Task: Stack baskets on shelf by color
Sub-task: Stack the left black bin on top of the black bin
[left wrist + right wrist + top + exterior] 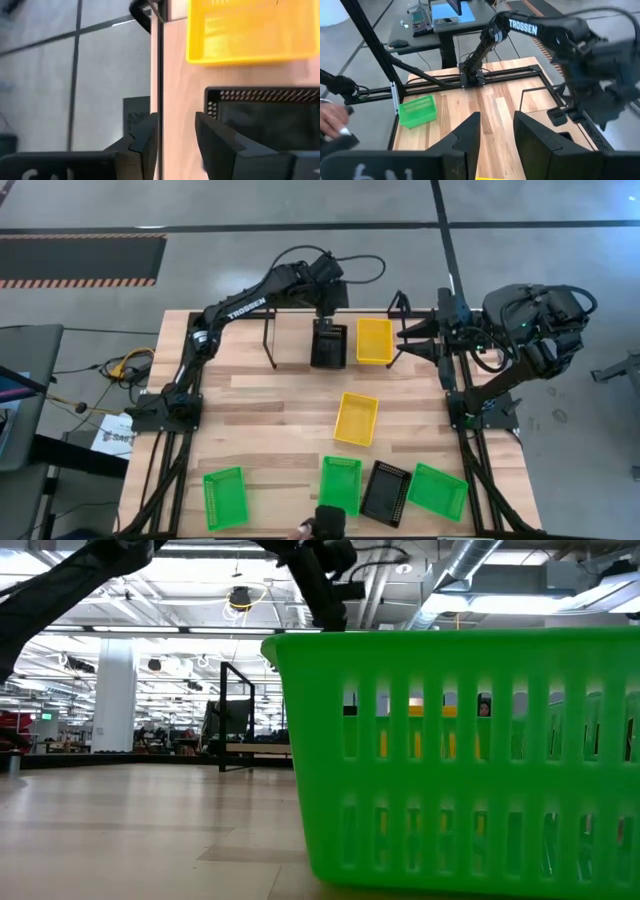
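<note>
Shelf (300,330), far edge of worktop (260,410): one black basket (329,345), one yellow basket (375,340) placed side by side. Loose on worktop: yellow basket (356,418) mid-worktop; near edge, three green baskets (224,497), one black (385,492). Most sorting left, I'd judge. Left claw (172,137) over shelved black basket, narrowly parted, empty. Right claw (495,132) parked at far right corner, parted, empty.

Bare table (270,395) mid-left (green basket (224,497) farther forward); shelf (268,340) rods stand at the far edge.

Yellow baskets (375,340), green baskets (224,497), black baskets (385,491), black shelf (268,340)
</note>
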`<state>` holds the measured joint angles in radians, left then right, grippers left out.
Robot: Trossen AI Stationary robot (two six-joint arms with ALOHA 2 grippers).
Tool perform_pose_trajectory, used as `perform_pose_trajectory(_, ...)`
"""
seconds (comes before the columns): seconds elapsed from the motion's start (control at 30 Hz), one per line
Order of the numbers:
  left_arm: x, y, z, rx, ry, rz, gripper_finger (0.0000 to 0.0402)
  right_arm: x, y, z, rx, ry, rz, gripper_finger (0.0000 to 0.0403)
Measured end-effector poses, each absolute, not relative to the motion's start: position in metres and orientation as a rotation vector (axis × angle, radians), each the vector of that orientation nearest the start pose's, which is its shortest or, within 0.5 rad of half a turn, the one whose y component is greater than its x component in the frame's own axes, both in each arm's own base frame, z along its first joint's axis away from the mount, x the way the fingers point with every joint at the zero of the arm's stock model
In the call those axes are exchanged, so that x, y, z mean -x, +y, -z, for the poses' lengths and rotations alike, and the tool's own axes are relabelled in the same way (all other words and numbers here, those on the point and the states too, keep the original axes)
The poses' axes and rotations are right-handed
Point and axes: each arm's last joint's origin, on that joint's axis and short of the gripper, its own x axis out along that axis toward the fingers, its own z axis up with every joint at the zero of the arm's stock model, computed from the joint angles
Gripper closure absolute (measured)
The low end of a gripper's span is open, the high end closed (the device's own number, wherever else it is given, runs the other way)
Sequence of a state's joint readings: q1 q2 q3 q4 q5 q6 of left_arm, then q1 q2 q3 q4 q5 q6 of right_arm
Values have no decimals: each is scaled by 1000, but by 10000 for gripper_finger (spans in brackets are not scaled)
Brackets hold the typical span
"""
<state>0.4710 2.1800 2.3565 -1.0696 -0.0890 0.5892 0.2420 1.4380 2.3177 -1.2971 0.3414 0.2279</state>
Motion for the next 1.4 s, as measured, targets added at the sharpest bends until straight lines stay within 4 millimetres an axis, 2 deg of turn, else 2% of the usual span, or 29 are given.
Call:
perform_pose_trajectory(0.1, -400, 200, -366, -276, 966, -294, 290, -178, 32, -551, -96, 417, 156, 268)
perform_pose_trajectory(0.2, -378, 183, -397, -207, 919, -327, 304, -180, 27, -544, -81, 482, 192, 271)
perform_pose_trajectory(0.43, -320, 132, -462, -142, 818, -343, 336, -199, 13, -525, -36, 662, 286, 276)
perform_pose_trajectory(0.53, -295, 109, -483, -117, 773, -335, 343, -216, 6, -517, 2, 710, 311, 276)
perform_pose_trajectory(0.7, -265, 75, -499, -59, 769, -338, 350, -256, -12, -494, 80, 845, 356, 296)
perform_pose_trajectory(0.9, -240, 37, -502, -79, 851, -429, 371, -310, -45, -449, 109, 1064, 379, 390)
perform_pose_trajectory(0.97, -238, 26, -503, -71, 830, -440, 382, -329, -52, -432, 108, 1114, 346, 392)
perform_pose_trajectory(1.07, -233, 7, -503, -90, 824, -367, 397, -360, -62, -406, 112, 1152, 269, 398)
perform_pose_trajectory(1.2, -227, -15, -504, -127, 801, -330, 400, -399, -70, -370, 105, 1159, 166, 400)
perform_pose_trajectory(1.4, -203, -33, -516, -154, 700, -383, 401, -428, -89, -327, 72, 1216, 144, 401)
